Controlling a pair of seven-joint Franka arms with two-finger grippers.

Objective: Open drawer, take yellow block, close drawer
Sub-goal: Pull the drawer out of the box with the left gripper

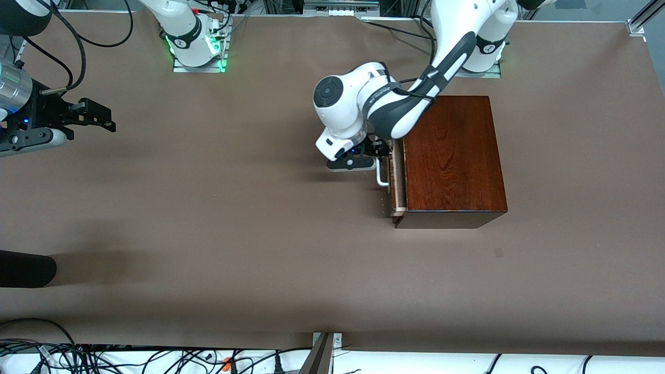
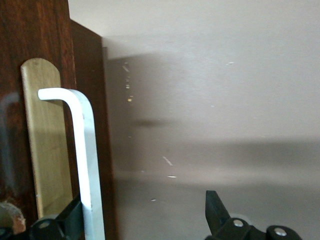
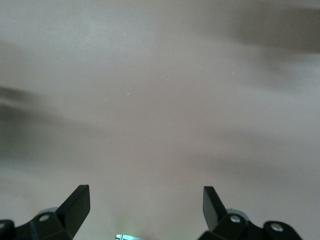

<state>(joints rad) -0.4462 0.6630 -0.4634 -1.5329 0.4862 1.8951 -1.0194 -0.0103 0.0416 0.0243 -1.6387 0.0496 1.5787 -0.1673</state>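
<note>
**Item 1: box (image 1: 452, 156), dark glossy wood.** Stands on the worktop (image 1: 260, 234), right of centre in the front view, toward the left arm's end. Its drawer (image 1: 397, 182) faces the middle of the worktop and stands out by only a thin strip of pale tray edge, too little to reach inside.

**Item 2: handle (image 1: 382, 176), white bar.** Fixed across the drawer front, clear of the wood, which leaves room for a finger to pass under it.

**Item 3: left pincer (image 1: 371, 153).** Set low in front of the drawer, level with the handle, and placed there to pull by judgement. In the left wrist view the pincer (image 2: 142, 215) is spread wide. One finger (image 2: 70, 220) sits against the handle (image 2: 85, 165) next to the drawer front (image 2: 10, 60). The other finger (image 2: 215, 207) is well apart from the handle, over bare worktop. The bar lies inside the gap, hard by one finger and not clamped.

**Item 4: yellow block.** Not seen in any view. It is presumably inside the drawer, so it is covered by the box top and out of the pincer's reach until the tray comes out further.

**Item 5: right pincer (image 1: 98, 117).** At the left edge of the front view, in the upper part, over bare worktop and well apart from the box. The arm waits. Its wrist view shows the pincer (image 3: 145, 205) wide and empty.
</note>
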